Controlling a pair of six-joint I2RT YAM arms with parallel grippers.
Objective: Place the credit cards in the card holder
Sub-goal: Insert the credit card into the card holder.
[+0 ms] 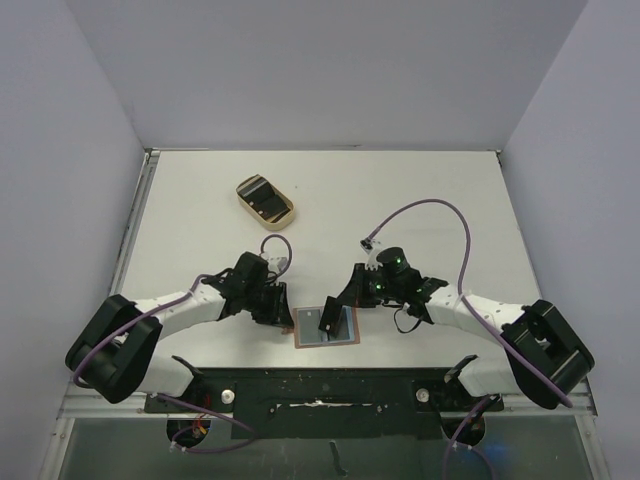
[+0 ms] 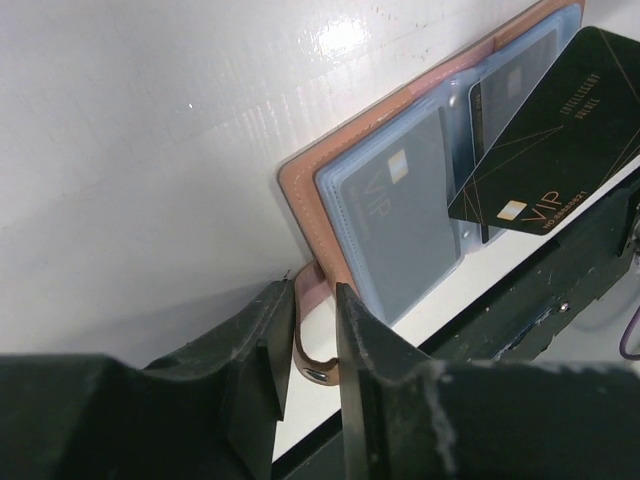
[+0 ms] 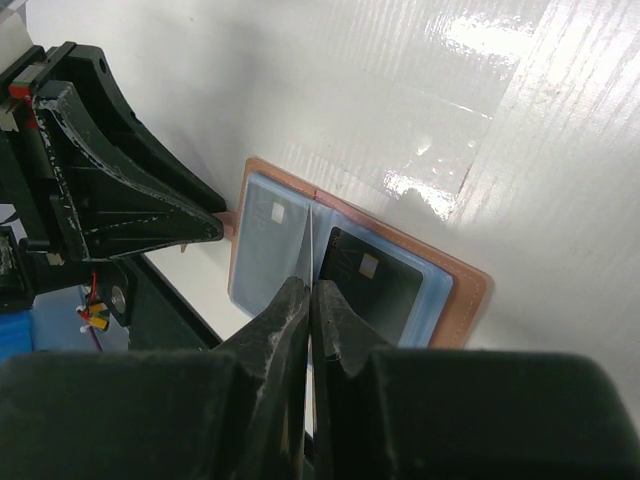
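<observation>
Right gripper (image 3: 310, 295) is clamped tight on a black card (image 2: 560, 130) with gold VIP lettering, holding it up on edge and tilted over the middle fold of the card holder (image 3: 465, 290). The holder is lying open flat on the table (image 1: 420, 190), right at the near edge between the two arms. Left gripper (image 2: 310, 320) has its jaws partly closed, pinching the snap tab (image 2: 315, 355) on that side. A grey card (image 2: 400, 230) sits in the pocket nearest it and a dark card (image 3: 375, 285) in the other. The tan tray (image 1: 243, 190) is well apart, further back, with something dark inside.
</observation>
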